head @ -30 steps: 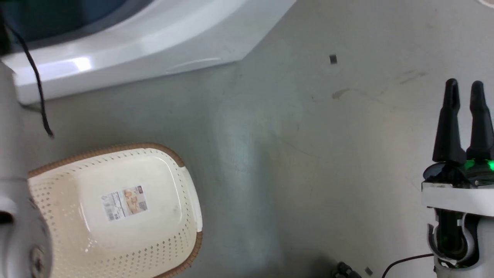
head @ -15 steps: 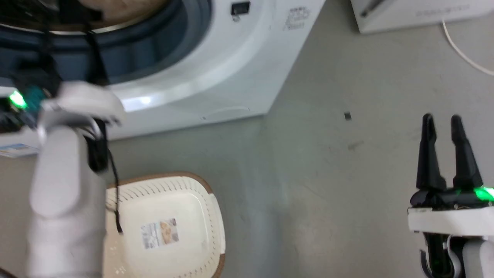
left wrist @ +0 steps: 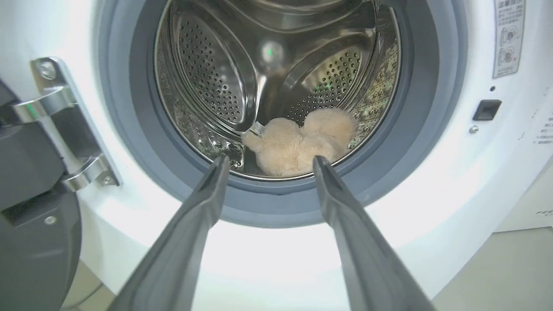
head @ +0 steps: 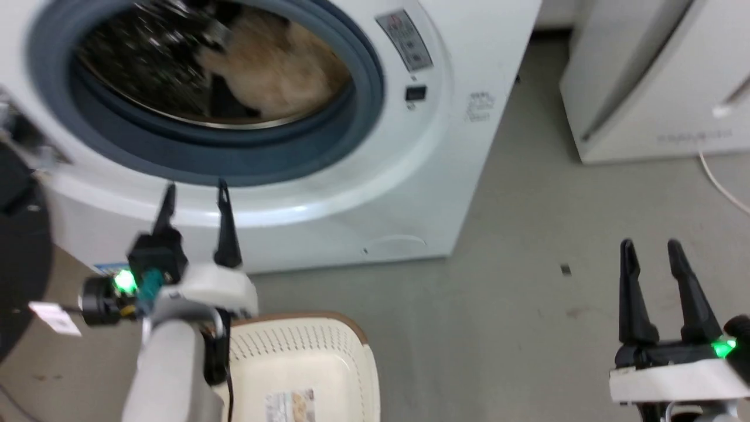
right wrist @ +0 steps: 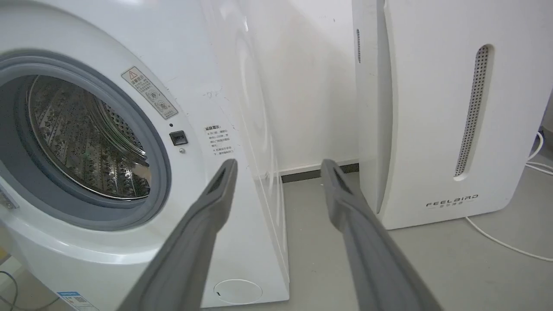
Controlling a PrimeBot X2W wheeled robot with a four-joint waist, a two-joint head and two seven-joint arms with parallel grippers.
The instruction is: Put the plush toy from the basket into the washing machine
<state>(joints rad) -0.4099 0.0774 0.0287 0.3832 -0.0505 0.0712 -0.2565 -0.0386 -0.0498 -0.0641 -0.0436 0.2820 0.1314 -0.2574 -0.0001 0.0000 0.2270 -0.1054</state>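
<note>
My left tool [left wrist: 271,160], spread and empty, has drawn back from the washing machine [left wrist: 436,164], leaving the plush toy [left wrist: 298,142] ahead in the drum [left wrist: 207,77], so the task looks done.

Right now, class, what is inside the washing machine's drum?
The plush toy lies low in the steel drum of the washing machine, near the grey gasket. Its underside and the drum floor beneath it are covered.

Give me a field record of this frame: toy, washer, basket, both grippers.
plush toy: lying low in the drum, near its front
washing machine: door open
basket: on the floor before the washing machine, bottom sticker showing
left gripper: open, empty, outside the drum, aimed at it
right gripper: open, empty, over the floor
</note>
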